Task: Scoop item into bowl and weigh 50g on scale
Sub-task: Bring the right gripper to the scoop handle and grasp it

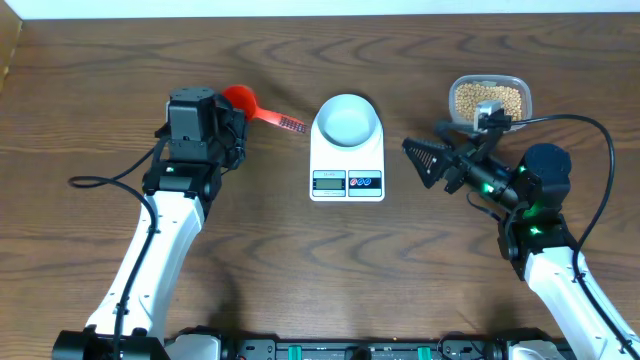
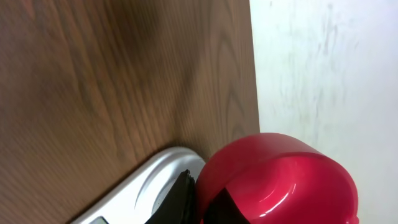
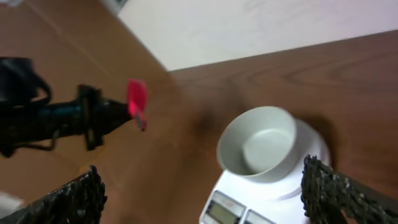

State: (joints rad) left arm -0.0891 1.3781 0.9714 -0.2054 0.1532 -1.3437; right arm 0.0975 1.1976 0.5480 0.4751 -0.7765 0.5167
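Observation:
The pale bowl (image 1: 347, 120) stands empty on the white scale (image 1: 347, 181), also seen in the right wrist view with the bowl (image 3: 258, 143) on the scale (image 3: 273, 196). Tan beans (image 1: 489, 98) fill a clear tub at the back right. My left gripper (image 1: 232, 125) is shut on a red scoop (image 1: 242, 100) left of the scale. In the left wrist view the scoop's cup (image 2: 280, 180) sits against the jaws (image 2: 199, 196), with the scale's corner (image 2: 143, 193) behind. My right gripper (image 1: 432, 165) is open and empty, right of the scale, facing it (image 3: 205, 193).
The clear plastic tub (image 1: 522, 92) sits behind my right gripper near the table's far edge. The scoop's handle (image 1: 288, 123) points toward the scale. A white wall (image 2: 323, 62) lies beyond the far table edge. Cables trail beside both arms.

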